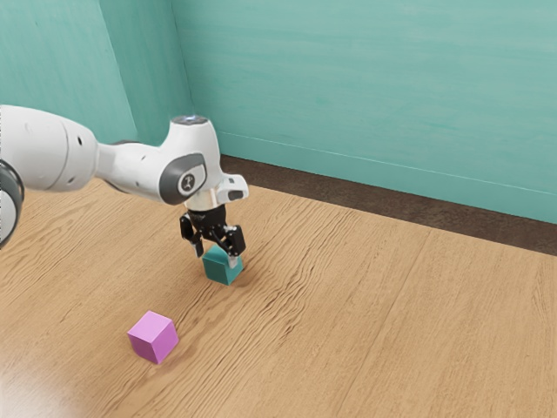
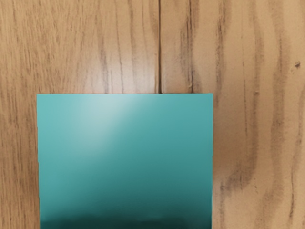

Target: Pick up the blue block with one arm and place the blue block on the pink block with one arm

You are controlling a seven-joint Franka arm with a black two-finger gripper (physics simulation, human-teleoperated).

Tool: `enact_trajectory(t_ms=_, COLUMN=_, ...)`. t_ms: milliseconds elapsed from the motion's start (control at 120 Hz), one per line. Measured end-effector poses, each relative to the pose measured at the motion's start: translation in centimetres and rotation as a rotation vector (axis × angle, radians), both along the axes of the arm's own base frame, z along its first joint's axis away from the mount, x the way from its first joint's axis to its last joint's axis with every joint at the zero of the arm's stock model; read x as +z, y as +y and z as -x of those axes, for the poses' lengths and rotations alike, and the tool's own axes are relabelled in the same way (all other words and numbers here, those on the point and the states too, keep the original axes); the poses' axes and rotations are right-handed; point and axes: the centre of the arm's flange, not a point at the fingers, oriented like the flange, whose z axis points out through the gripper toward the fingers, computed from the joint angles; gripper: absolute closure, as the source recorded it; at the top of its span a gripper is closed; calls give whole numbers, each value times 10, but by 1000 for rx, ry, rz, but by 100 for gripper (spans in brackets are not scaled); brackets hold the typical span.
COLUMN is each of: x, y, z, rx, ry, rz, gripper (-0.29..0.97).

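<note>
Potentially, an off-centre grip could let the small teal-blue cube (image 1: 223, 266) twist or slip during the lift, and a low carry could knock the small pink cube (image 1: 153, 336), which lies well apart, nearer the wooden table's (image 1: 392, 305) near edge. Black pincer (image 1: 218, 251) directly above the teal-blue cube, mid-table; whether it is clamped or merely poised over the cube cannot be told
</note>
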Motion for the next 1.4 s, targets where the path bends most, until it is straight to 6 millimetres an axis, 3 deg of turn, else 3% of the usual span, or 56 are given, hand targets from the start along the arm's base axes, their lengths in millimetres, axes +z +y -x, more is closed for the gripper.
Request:
enact_trajectory(t_ms=225, x=-20, y=9, z=-5, rx=6, ry=17, rz=1, gripper=1)
enact_trajectory(t_ms=450, x=-18, y=6, z=-15, rx=-2, ry=-4, rz=8, gripper=11)
enact_trajectory(t_ms=650, x=-22, y=5, z=-17, rx=0, ry=-3, rz=9, gripper=29)
enact_trajectory(t_ms=817, x=-20, y=6, z=-17, rx=7, ry=-5, rz=3, gripper=32)
enact_trajectory(t_ms=867, x=-9, y=8, z=-22, rx=2, ry=-19, rz=-12, gripper=34)
enact_trajectory(t_ms=983, x=58, y=9, z=-28, rx=-4, ry=-73, rz=-51, gripper=37)
enact_trajectory(t_ms=1083, x=110, y=1, z=12, rx=-12, ry=-81, rz=-83, gripper=38)
enact_trajectory(t_ms=1208, x=142, y=-11, z=101, rx=5, ry=-83, rz=-92, gripper=39)
enact_trajectory(t_ms=1308, x=150, y=-17, z=139, rx=36, ry=-90, rz=-66, gripper=40)
enact_trajectory(t_ms=1400, x=155, y=-11, z=159, rx=79, ry=-95, rz=-41, gripper=41)
